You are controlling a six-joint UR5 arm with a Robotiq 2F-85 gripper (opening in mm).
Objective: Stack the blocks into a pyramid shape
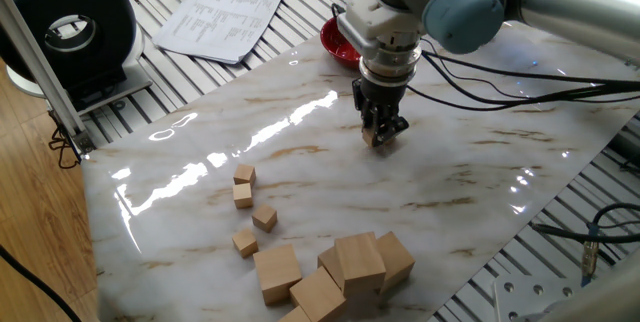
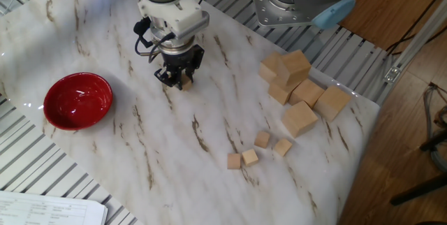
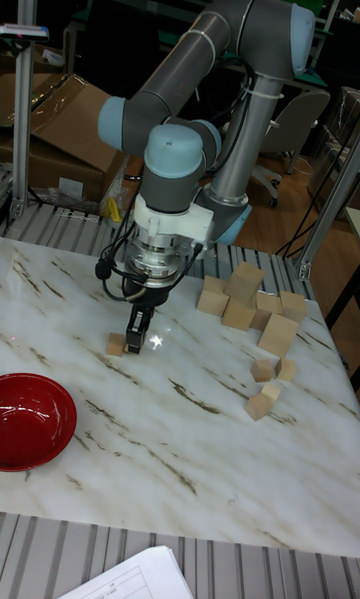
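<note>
My gripper (image 1: 378,134) stands low over the middle of the marble table (image 1: 300,152), shut on one small tan block (image 1: 371,138). That block peeks out at the fingertips (image 2: 186,82) in the other fixed view, at or just above the surface. In the tall view a small block (image 3: 115,344) shows right beside the left of the gripper (image 3: 135,344). Several more small blocks lie loose and unstacked near the table's edge (image 1: 245,174) (image 1: 264,218) (image 2: 262,139) (image 3: 263,369).
A pile of much larger wooden cubes (image 1: 350,262) (image 2: 297,78) (image 3: 245,299) sits next to the small ones. A red bowl (image 2: 78,99) (image 1: 340,47) rests at the table's far side. Papers (image 1: 220,12) and black cables (image 1: 520,82) lie off the marble.
</note>
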